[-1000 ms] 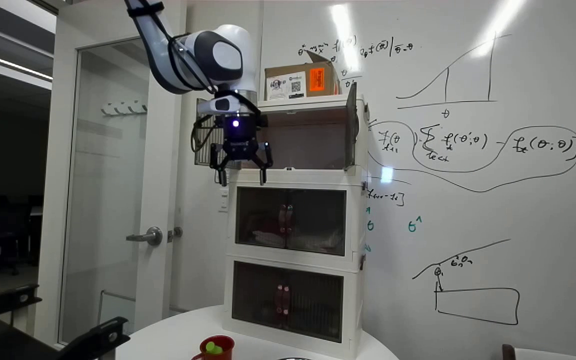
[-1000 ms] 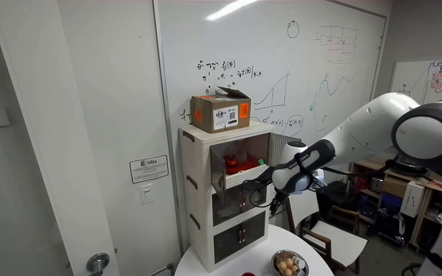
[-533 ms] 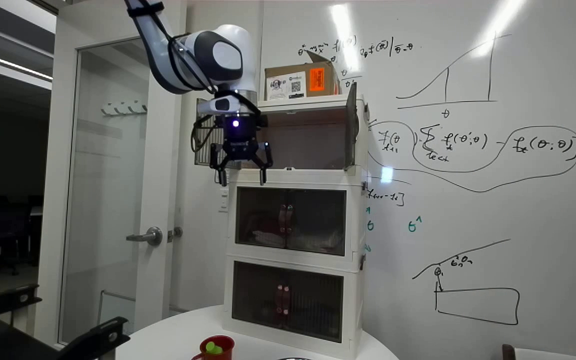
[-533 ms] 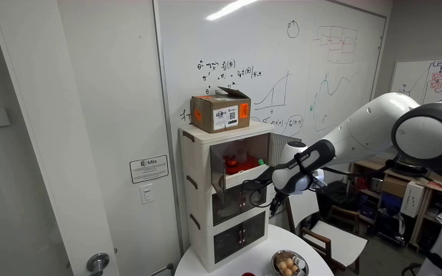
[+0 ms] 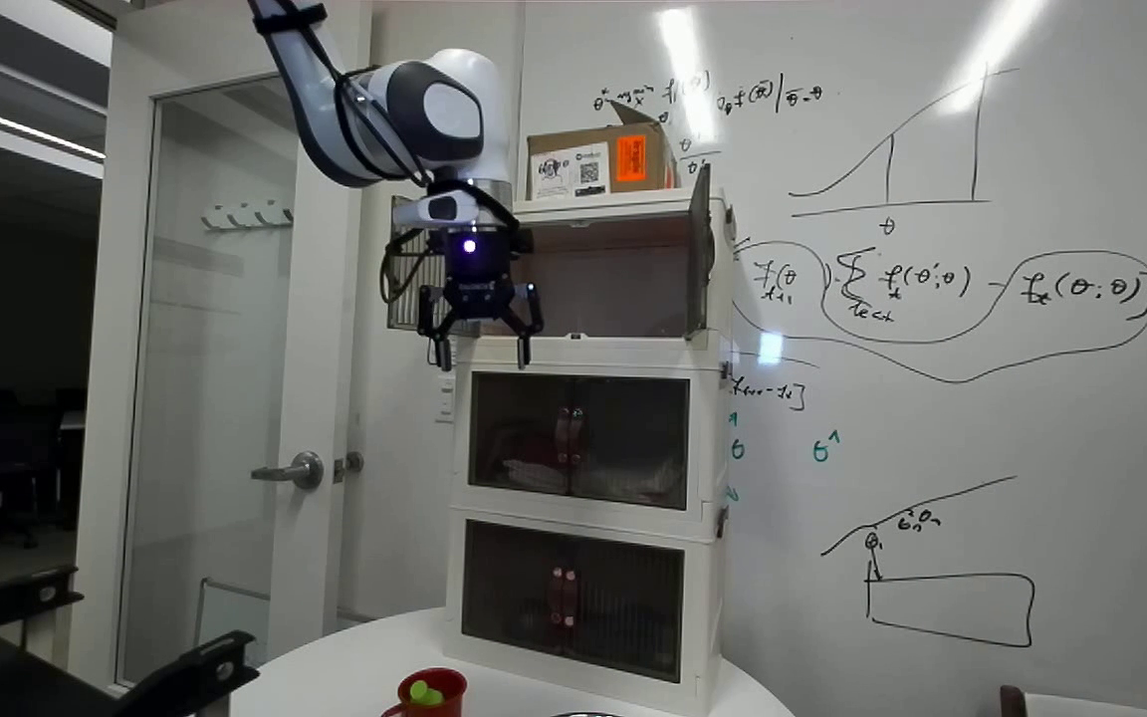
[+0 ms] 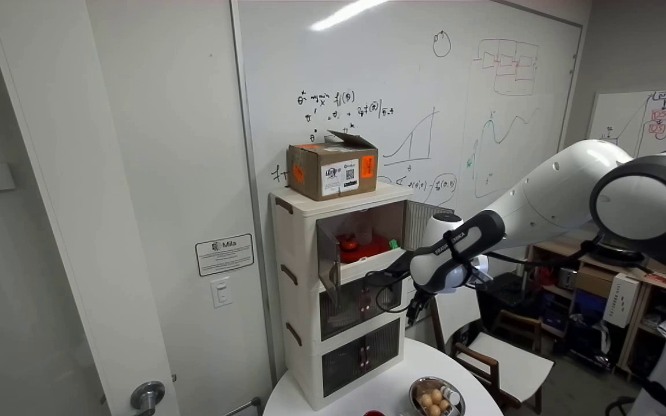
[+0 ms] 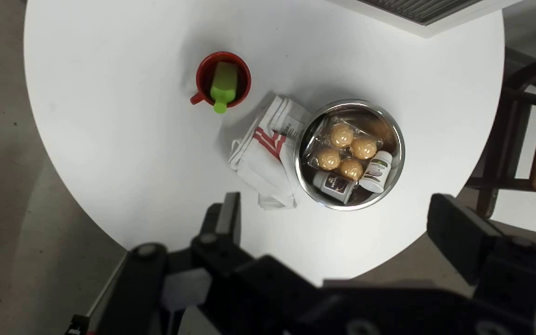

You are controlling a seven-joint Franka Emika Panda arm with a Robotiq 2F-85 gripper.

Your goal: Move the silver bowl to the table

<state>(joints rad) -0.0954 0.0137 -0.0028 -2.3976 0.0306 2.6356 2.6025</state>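
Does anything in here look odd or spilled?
No spill shows on the round white table. Oddly, though, the white three-tier cabinet has its dark see-through top doors open while the lower doors are shut, and the brown cardboard box above has a flap sticking up.

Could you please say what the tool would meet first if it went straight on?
Pointing down, the tool would likely meet the white cloth, or the silver bowl beside it; depth is unclear.

My hand [image 5: 484, 355] is black, the table [image 7: 123, 139] white, the bowl [image 7: 383, 123] silver. I see a white cloth [image 7: 263, 173] with red stripes.
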